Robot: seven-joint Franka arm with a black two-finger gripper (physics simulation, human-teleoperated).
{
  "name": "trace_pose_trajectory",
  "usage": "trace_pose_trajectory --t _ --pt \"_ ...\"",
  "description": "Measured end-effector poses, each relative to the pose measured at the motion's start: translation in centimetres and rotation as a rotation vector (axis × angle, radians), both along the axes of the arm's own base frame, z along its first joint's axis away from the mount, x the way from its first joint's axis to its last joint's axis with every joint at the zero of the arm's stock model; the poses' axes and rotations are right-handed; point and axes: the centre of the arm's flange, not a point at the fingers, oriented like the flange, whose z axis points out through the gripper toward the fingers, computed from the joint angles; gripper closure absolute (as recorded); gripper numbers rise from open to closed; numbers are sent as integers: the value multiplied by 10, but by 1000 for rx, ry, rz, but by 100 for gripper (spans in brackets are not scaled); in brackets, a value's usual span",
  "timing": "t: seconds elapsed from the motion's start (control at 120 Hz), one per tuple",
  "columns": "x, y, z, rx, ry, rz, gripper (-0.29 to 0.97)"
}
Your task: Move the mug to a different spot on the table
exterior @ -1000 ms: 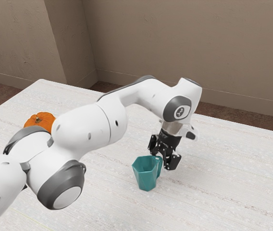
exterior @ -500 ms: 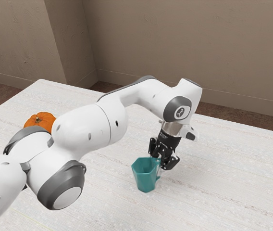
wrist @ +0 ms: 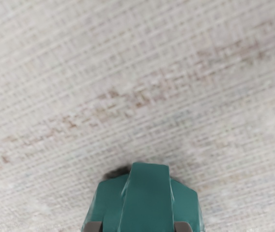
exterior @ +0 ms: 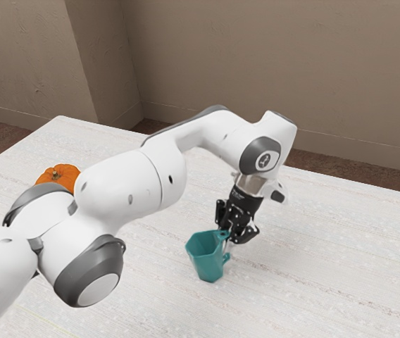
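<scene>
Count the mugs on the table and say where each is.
1. The mug is near the table's middle, its handle gripped by the gripper. The arm may hide others.

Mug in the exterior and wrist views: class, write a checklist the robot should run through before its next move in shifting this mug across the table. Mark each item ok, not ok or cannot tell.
1. End effector shut on the mug: ok, it grips the handle side from two sides.
2. Handle centred between the pads in the wrist view: ok.
3. Mug lifted off the table: cannot tell.
4. Bare table toward the exterior view's right of the mug for a new spot: ok.
5. Pumpkin out of the way: ok, it sits far off behind the arm.
</scene>
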Motion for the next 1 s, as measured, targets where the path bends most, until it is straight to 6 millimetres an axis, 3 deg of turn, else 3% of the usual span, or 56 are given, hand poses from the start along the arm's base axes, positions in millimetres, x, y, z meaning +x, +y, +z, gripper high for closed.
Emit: trace_pose_trajectory --t 0.292,0.442,0.592,1.0 --pt "-5 0 -2 25 24 3 66" --pt "-4 10 15 52 26 12 68" --pt "3 36 29 86 18 36 68" --pt "23 105 32 124 34 15 68"
